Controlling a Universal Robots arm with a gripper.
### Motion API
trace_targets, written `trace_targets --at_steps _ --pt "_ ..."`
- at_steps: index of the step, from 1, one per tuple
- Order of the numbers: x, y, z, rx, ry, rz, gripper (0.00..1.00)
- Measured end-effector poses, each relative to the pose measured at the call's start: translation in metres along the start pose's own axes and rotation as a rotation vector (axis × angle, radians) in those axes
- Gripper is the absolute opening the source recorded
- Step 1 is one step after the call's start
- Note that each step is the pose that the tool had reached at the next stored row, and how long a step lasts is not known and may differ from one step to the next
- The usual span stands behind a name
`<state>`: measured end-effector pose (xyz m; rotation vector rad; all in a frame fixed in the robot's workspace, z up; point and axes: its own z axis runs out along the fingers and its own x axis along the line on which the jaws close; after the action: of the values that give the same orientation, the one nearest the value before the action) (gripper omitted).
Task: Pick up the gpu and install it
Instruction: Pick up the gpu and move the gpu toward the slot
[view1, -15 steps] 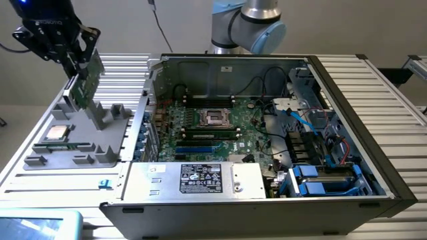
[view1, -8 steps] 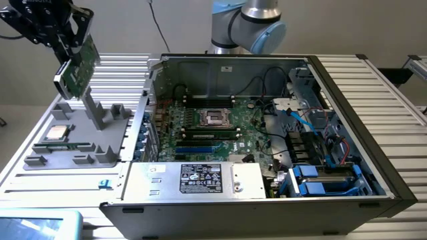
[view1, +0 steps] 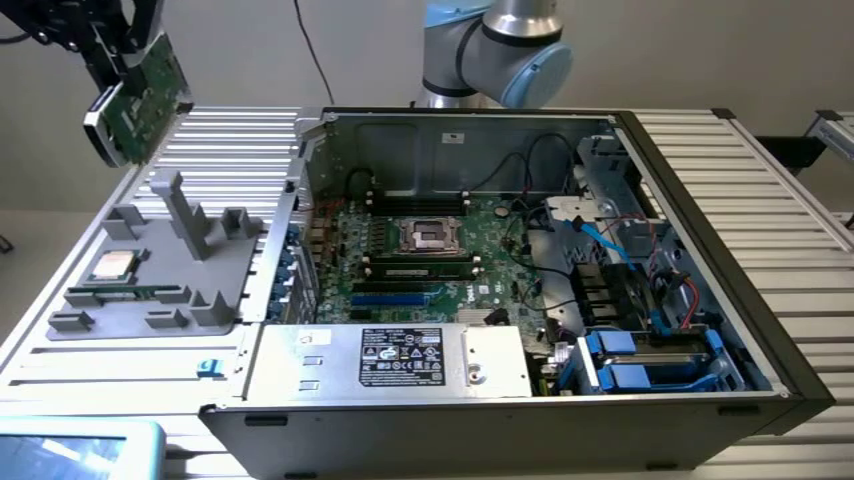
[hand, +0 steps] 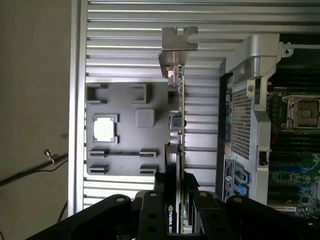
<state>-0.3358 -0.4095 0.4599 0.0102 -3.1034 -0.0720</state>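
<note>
At the near edge of the ribbed metal table, by the exterior view's left corner, lay a pale blue flat object, kind unclear. Beside it stood the open computer case, its side off.

Inside the case:
- power supply nearest, label up
- motherboard behind it, with the processor socket near the middle
- blue drive brackets toward the exterior view's right

Left of the case in the exterior view sat a grey tray on the table. It carried a square silver chip and a narrow green memory stick.

Beyond the tray, the gripper was clamped on the gpu. The card hung tilted in the air, clear of tray and case, green face showing. In the wrist view it ran edge-on between the jaws, and its silver bracket was at the far end.

The arm rose behind the case. A plain beige wall closed the room, with a black cable hanging against it.
</note>
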Motion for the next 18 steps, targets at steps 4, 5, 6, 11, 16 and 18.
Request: trace_targets --at_steps 4,5,6,11,16,18 --pt "0.0001 0.0001 -0.0027 0.0001 -0.0001 0.0 0.25" --pt "0.0001 0.0001 -0.0027 0.0002 -0.0001 0.0 0.25" --pt "0.0002 0.0001 -0.0028 0.0005 0.0004 -0.006 0.25" --pt "0.0001 0.0 -0.0028 0.0038 0.0045 -0.096 0.25" --pt "0.0001 0.0 -0.0027 0.0072 0.0086 -0.188 0.25" --pt "0.0001 0.0 -0.0028 0.0085 0.0103 -0.224 0.25"
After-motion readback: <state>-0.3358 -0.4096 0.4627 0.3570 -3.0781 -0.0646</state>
